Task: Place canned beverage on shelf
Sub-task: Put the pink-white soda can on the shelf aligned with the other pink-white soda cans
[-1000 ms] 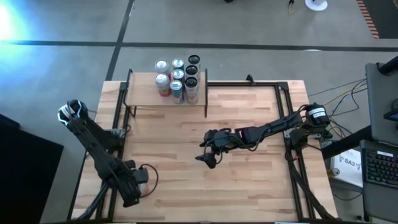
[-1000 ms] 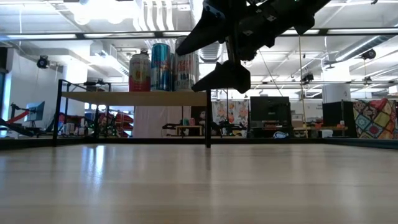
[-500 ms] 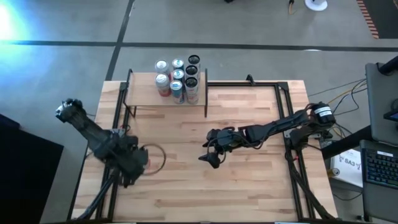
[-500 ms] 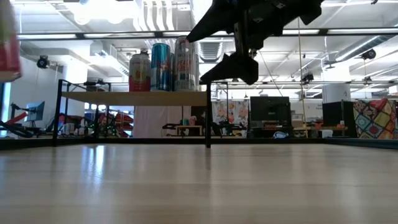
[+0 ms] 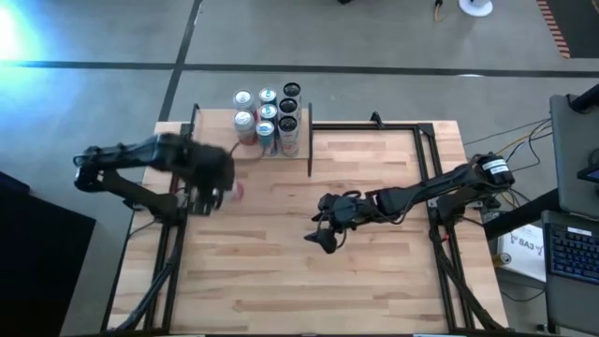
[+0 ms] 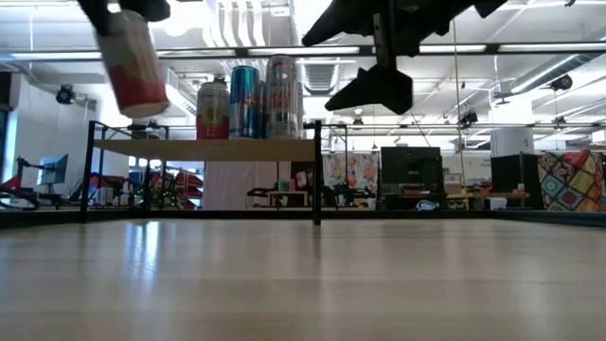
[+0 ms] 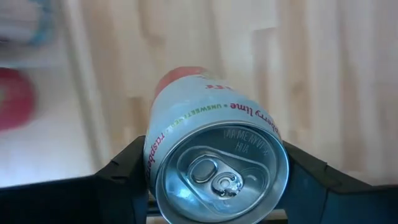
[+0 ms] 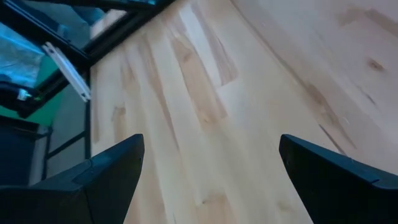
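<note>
My left gripper (image 5: 213,192) is shut on a white and pink beverage can (image 6: 133,62), whose silver top (image 7: 221,171) faces the wrist camera. It hangs in the air near the shelf's left end, in front of the shelf (image 5: 217,142). The shelf is a small light-wood board (image 6: 204,149) on thin dark uprights at the table's far left. Several cans (image 5: 267,117) stand upright on its right end. My right gripper (image 5: 328,236) hovers open over the table's middle, nothing between its fingers (image 8: 106,177). My left gripper pinches the can's side wall just below the top rim (image 7: 152,165), one finger (image 7: 124,171) on each side. The fingers come from above, pointing steeply down. The can hangs below them, lifted clear of the table and tilted, its red bottom end (image 6: 147,99) lowest.
A dark metal frame (image 5: 426,140) runs along the table's far and side edges. Bare butcher-block tabletop (image 5: 281,281) spreads across the near half. A keyboard and cables (image 5: 571,253) lie off the table's right side.
My left gripper has carried the can from the table's near left corner up and toward the far edge, up to the shelf, rolling its wrist on the way. The can has stayed in the hold and is now tilted. My right gripper has risen slightly.
</note>
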{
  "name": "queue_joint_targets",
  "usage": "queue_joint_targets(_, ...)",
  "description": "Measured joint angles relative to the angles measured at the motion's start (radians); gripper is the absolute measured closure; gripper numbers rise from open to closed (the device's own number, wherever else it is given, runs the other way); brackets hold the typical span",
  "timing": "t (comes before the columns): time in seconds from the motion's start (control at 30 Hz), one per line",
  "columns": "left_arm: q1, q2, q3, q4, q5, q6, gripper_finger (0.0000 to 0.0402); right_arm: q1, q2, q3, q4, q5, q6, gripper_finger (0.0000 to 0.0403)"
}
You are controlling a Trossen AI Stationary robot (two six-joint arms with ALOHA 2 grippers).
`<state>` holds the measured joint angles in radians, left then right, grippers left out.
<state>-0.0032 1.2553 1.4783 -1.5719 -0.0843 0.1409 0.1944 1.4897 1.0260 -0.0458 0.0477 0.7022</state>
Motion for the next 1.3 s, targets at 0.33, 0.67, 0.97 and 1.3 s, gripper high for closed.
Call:
queue_joint_targets(0.33,0.389,0.124,0.173,-0.001,0.001,0.443,0.0187,0.087,-0.003,0.0,-0.075,0.127,0.12,0.004)
queue_joint_targets(0.67,0.448,0.221,0.265,0.054,0.085,0.48,0.0187,0.122,-0.003,0.0,-0.096,0.245,0.178,0.004)
queue_joint_targets(0.97,0.458,0.233,0.268,0.022,0.014,0.49,0.0187,0.125,-0.003,0.0,-0.117,0.242,0.144,0.004)
queue_joint_targets(1.3,0.483,0.307,0.268,0.003,0.014,0.486,0.0187,0.129,-0.003,0.0,-0.157,0.234,0.117,0.004)
